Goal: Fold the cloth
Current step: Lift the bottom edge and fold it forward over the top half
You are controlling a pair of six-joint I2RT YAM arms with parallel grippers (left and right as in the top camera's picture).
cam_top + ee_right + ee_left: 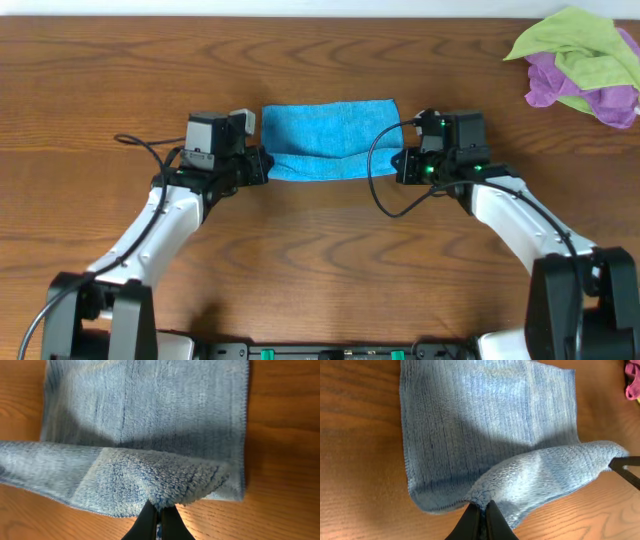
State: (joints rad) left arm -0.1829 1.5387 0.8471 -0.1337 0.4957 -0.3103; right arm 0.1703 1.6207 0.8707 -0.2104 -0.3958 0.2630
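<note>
A blue cloth (pixel 328 138) lies in the middle of the wooden table, its near edge lifted and folded partway over the rest. My left gripper (pixel 262 165) is shut on the cloth's near left corner; the wrist view shows the pinched fabric (pixel 520 480) at the fingertips (pixel 483 508). My right gripper (pixel 400 165) is shut on the near right corner; the cloth (pixel 150 425) bunches up above the fingertips (pixel 159 509). The far half lies flat on the table.
A heap of green and purple cloths (pixel 580 62) lies at the far right corner; a bit of it shows in the left wrist view (pixel 633 382). The wooden table (pixel 320 260) surrounds the cloth.
</note>
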